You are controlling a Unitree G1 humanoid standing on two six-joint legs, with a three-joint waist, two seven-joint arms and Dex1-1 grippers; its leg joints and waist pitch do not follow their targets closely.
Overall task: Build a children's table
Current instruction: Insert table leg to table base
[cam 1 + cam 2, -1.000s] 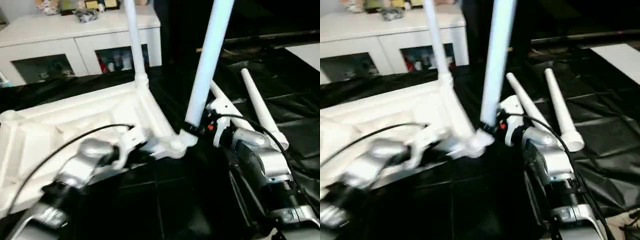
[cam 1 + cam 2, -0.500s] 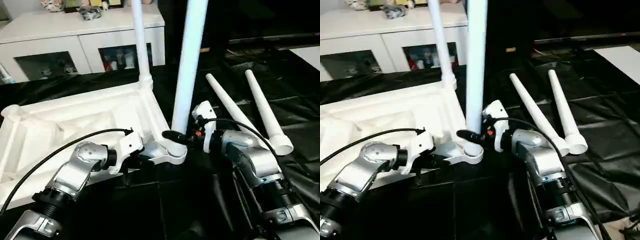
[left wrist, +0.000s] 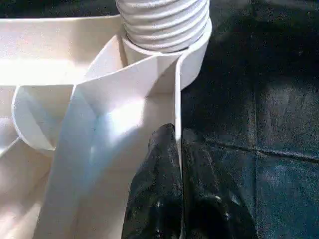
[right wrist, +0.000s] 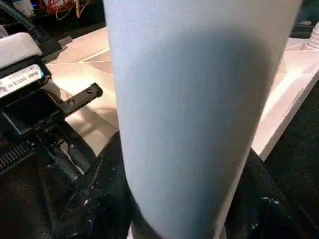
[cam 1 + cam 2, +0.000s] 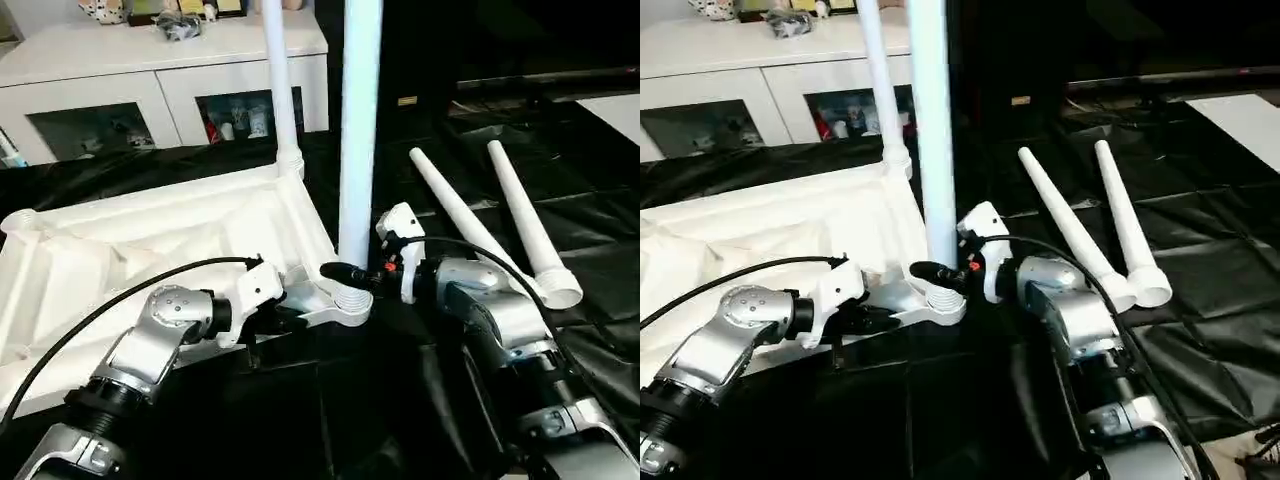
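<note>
The children's table top (image 5: 150, 240) lies upside down on the black sheet. One white leg (image 5: 278, 80) stands in its far corner socket. A second leg (image 5: 358, 130) stands upright with its ribbed end (image 3: 164, 20) in the near right corner socket (image 5: 345, 300). My right gripper (image 5: 345, 272) is shut around this leg just above the socket, and its black fingers (image 4: 94, 199) wrap the shaft (image 4: 194, 109). My left gripper (image 3: 177, 147) is shut on the top's thin rim (image 3: 178, 89) just beside that socket. Two loose legs (image 5: 465, 215) (image 5: 525, 215) lie to the right.
A white cabinet (image 5: 130, 70) with glass doors stands behind the table, toys on top. Crinkled black sheet (image 5: 590, 180) covers the work surface, with a white patch (image 5: 615, 105) at the far right. A black cable (image 5: 120, 300) loops over my left forearm.
The leg in my right gripper has swung from leaning right to upright over the near corner socket. My left gripper has stayed on the rim. The view has shifted slightly.
</note>
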